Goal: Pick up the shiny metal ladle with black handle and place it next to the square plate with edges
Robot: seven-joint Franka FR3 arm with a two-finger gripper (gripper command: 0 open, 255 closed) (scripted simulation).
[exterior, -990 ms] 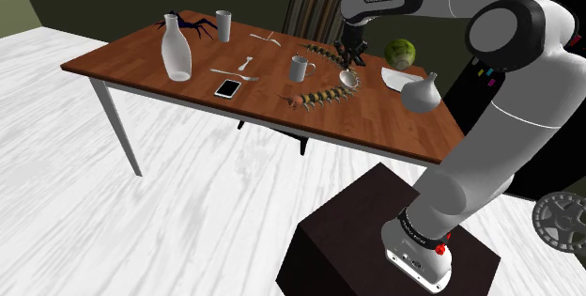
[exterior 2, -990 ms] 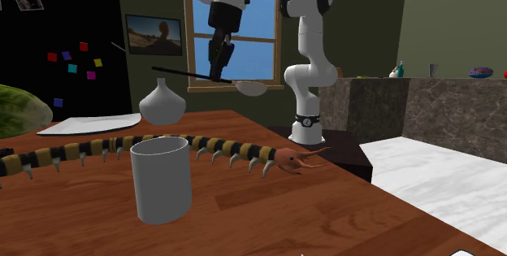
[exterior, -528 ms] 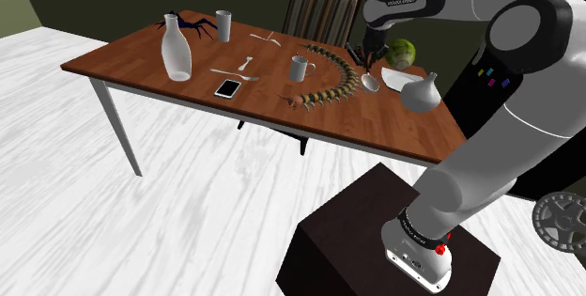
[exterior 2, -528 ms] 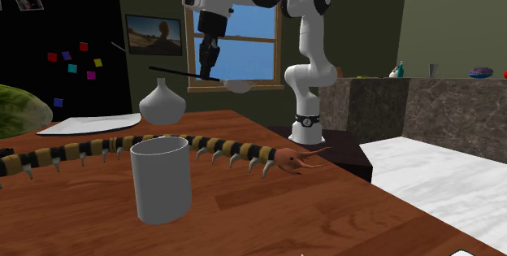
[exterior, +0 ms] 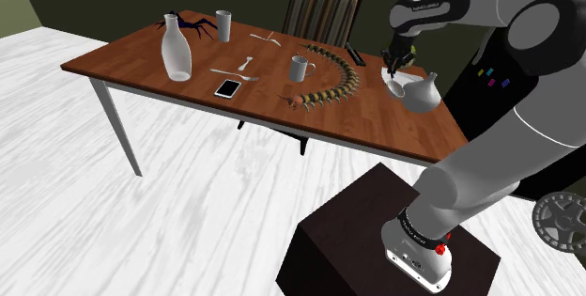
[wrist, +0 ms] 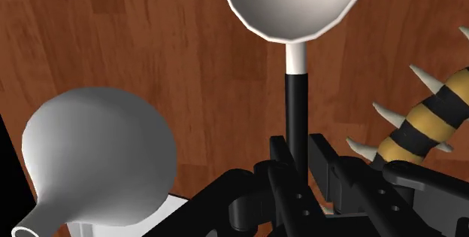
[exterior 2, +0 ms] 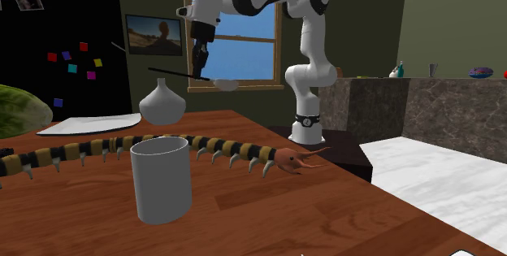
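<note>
Carriage is judged the current step: in the second exterior view the square plate point(exterior 2: 89, 123) lies left, the vase point(exterior 2: 160, 104) next, then the ladle point(exterior 2: 227, 85), clasped by its black handle in the gripper point(exterior 2: 197, 74) above the table point(exterior 2: 366, 214), and lowering beside the plate is called for.

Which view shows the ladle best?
Wrist view: the ladle up close, bowl and black handle, clasped between the fingers. Second exterior shows it small, side-on above the table. Shoulder view: gripper mostly hides it.
</note>
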